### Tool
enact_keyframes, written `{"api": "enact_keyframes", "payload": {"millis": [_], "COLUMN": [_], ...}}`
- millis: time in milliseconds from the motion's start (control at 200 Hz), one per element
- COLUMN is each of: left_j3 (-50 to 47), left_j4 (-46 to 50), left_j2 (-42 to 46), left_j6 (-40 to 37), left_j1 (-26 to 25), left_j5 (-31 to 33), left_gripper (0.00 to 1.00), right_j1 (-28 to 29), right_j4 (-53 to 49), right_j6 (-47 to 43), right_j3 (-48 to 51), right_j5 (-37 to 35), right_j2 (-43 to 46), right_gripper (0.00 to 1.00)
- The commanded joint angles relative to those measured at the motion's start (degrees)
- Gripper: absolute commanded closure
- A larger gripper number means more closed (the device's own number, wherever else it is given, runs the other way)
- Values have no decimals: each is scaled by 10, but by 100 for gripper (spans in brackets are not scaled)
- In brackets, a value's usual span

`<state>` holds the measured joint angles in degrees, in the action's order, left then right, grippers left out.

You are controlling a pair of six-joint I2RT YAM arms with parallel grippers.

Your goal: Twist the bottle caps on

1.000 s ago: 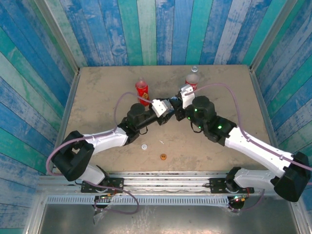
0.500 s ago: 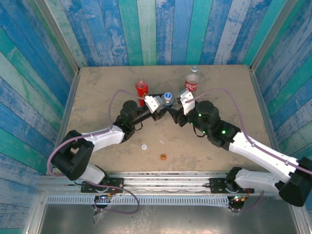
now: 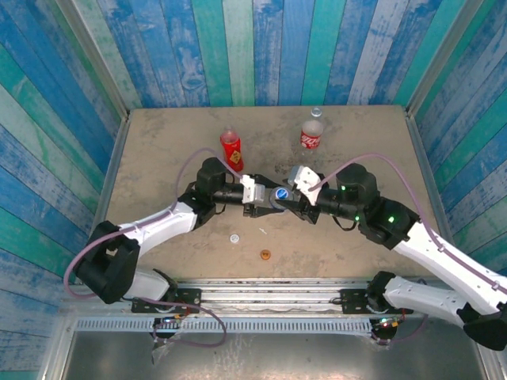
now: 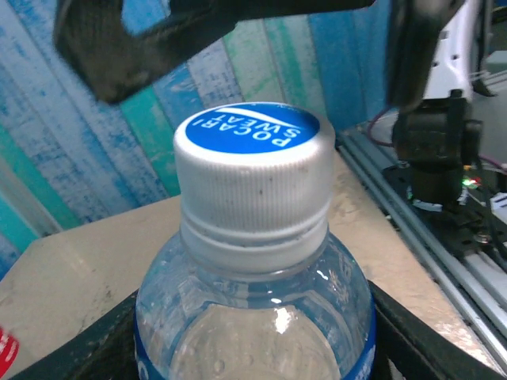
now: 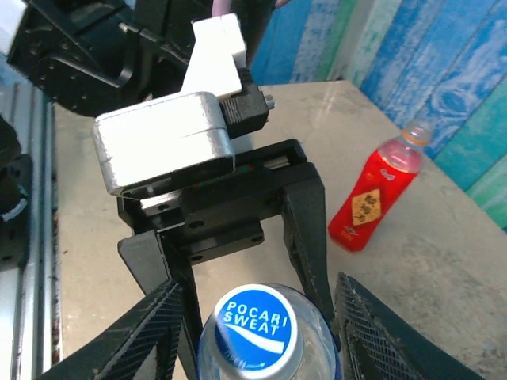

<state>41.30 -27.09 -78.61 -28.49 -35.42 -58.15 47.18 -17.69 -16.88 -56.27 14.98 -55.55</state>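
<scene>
While the left gripper (image 3: 269, 203) pinched the clear blue-labelled bottle (image 4: 253, 317) at mid-table, the right gripper (image 3: 290, 193) held its fingers spread on either side of the blue cap (image 4: 246, 127). The cap sat on the neck and read "POCARI SWEAT". The red bottle (image 5: 371, 194) bore a yellow diamond with illegible characters. The white cap (image 3: 235, 237) and orange cap (image 3: 265, 255) lay loose nearby.

The blue-label bottle (image 4: 253, 317) runs off the bottom edge in both wrist views, its body hidden under its blue cap (image 3: 281, 194) from above, and the white cap (image 3: 235, 237) is too small to tell which way up.
</scene>
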Motion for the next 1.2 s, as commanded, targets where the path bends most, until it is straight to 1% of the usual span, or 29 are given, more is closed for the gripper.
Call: {"api": "enact_keyframes", "payload": {"millis": [0,60,170,280,370,421,451,481,526,636,696,746,776,831,896,961,1041,1131,1166,1196], "left_j3": [14,15,16,14,-2,-15,-18,-19,-15,6,20,41,51,62,70,71,68,49,46,43], "left_j4": [33,33,33,17,-57,-109,-134,-152,-172,-211,-228,-220,-219,-230,-241,-242,-232,-243,-235,-227], "left_j2": [30,31,33,33,32,31,29,23,15,-20,-41,-60,-71,-88,-100,-102,-98,-87,-84,-80], "left_j6": [-18,-19,-19,-4,47,80,97,109,127,182,204,217,220,223,224,219,209,177,173,176], "left_j1": [0,0,0,0,-1,-2,-2,-2,-2,-3,-9,-15,-21,-29,-33,-36,-36,-34,-30,-23], "left_j5": [-48,-50,-51,-48,-1,52,88,119,164,285,370,449,486,533,564,584,582,527,502,473], "left_gripper": [58,58,58,58,59,59,59,59,59,59,60,60,60,60,60,61,61,61,61,61], "right_j1": [-2,-2,-2,-2,-2,-2,-2,-2,-2,-2,-2,-1,-1,0,0,0,-1,-5,-8,-9], "right_j4": [-43,-44,-43,-45,-34,-15,-1,15,39,92,124,137,136,130,120,114,129,150,161,167], "right_j6": [-27,-30,-29,-30,-20,-4,6,22,45,98,147,189,212,258,305,332,337,298,272,252], "right_j3": [-22,-23,-24,-24,-23,-17,-13,-8,1,24,37,41,39,33,23,14,13,13,16,19], "right_j5": [38,36,32,25,8,-22,-49,-89,-148,-245,-289,-321,-336,-365,-394,-410,-401,-355,-328,-305], "right_j2": [-17,-22,-24,-23,-23,-23,-24,-27,-30,-48,-63,-81,-98,-123,-149,-165,-169,-157,-147,-136], "right_gripper": [52,58,75,83,86,91,92,92,97,98,99,99,99,99,99,99,99,96,92,87]}}
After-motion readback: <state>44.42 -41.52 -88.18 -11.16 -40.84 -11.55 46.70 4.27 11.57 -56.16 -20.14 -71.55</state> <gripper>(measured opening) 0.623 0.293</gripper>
